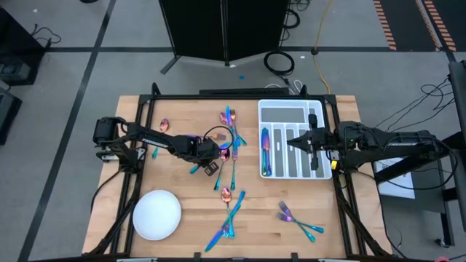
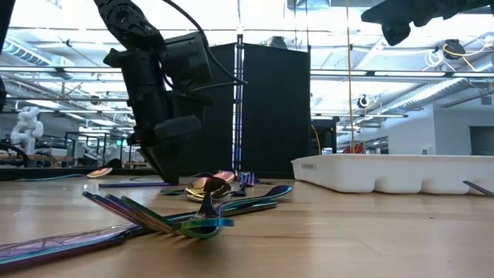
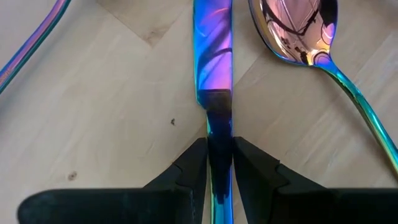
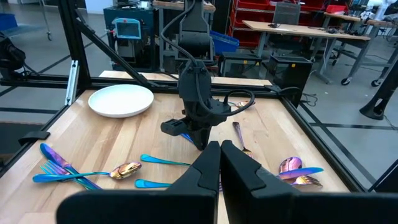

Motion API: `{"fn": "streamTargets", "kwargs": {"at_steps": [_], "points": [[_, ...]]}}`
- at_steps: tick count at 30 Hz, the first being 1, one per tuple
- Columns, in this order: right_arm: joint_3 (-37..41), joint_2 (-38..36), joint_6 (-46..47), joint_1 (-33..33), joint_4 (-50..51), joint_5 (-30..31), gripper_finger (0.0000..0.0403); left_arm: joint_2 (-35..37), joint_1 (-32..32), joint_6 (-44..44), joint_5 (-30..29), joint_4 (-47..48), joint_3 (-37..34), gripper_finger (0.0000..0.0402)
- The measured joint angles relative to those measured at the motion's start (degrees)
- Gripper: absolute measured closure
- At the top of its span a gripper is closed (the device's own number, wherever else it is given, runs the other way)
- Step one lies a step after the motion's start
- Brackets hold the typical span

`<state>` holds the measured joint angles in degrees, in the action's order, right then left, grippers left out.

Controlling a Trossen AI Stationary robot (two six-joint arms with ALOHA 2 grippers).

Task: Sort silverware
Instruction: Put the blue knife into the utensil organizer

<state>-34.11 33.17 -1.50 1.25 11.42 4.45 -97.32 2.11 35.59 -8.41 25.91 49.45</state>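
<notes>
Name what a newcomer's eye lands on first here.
The left end effector, low at mid-table, is open around a rainbow knife lying beside a pink spoon. More silverware is scattered across the wood. The right end effector hangs shut over the white tray, which already holds a few pieces.

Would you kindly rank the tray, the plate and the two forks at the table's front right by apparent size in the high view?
1. Tray: largest.
2. Plate: clearly smaller.
3. Forks: smallest; the two look alike, so I won't rank them.
</notes>
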Motion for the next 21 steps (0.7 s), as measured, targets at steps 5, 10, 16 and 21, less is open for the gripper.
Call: {"fn": "streamTargets", "kwargs": {"at_steps": [5,10,16,21], "points": [[0.02,0.0,0.0,0.01,0.0,0.0,0.0403,-0.01,0.0,-0.05,0.05,0.05,-0.02,0.0328],[0.0,0.0,0.0,0.01,0.0,0.0,0.0403,0.0,0.0,-0.09,0.03,0.0,-0.02,0.036],[0.01,0.0,0.0,0.01,0.0,0.0,0.0403,-0.02,0.0,-0.48,-0.32,-0.04,-0.04,0.0369],[0.0,0.0,0.0,0.0,0.0,0.0,0.0403,-0.02,0.0,-1.28,-0.42,-0.07,-0.07,0.037]]}}
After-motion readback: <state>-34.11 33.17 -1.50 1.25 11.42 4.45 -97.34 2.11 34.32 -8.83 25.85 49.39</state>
